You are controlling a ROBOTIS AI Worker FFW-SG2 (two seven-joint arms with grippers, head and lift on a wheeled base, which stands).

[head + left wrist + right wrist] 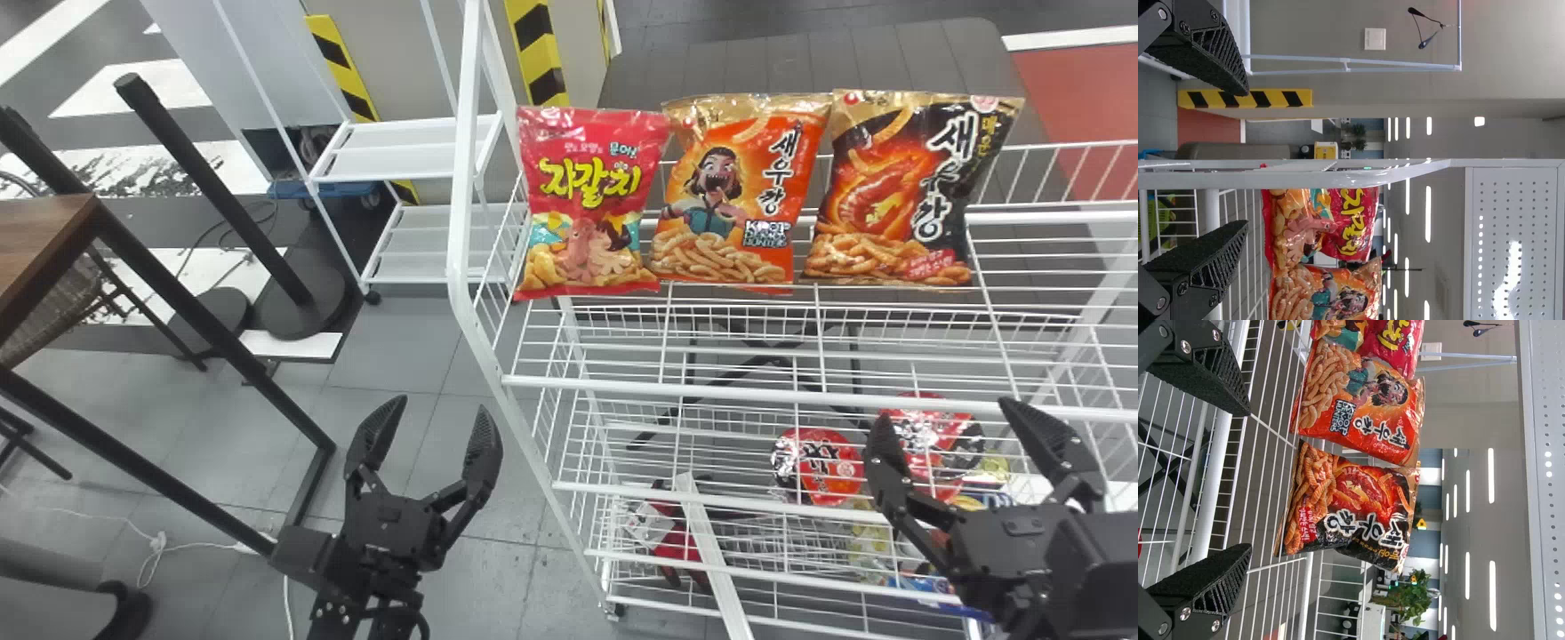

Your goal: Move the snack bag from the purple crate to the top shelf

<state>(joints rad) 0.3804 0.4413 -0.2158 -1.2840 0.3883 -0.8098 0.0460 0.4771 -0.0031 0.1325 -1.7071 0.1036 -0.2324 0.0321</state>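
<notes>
Three snack bags stand side by side on the white rack's top shelf (747,389): a red bag (591,200) at left, an orange bag (742,191) in the middle, a black-and-orange bag (907,191) at right. My left gripper (438,407) is open over the floor, left of the rack; in its wrist view the left gripper (1248,159) has nothing between its fingers, with the red bag (1351,223) farther off. My right gripper (944,411) is open and empty at the rack's near right side. In the right wrist view the black-and-orange bag (1351,507) is beyond the right gripper (1249,480).
Red-lidded cups (818,466) and other packages lie on the rack's lower levels. The rack's white corner post (460,178) rises between the left arm and the bags. A brown-topped table (44,240) with black legs is at far left.
</notes>
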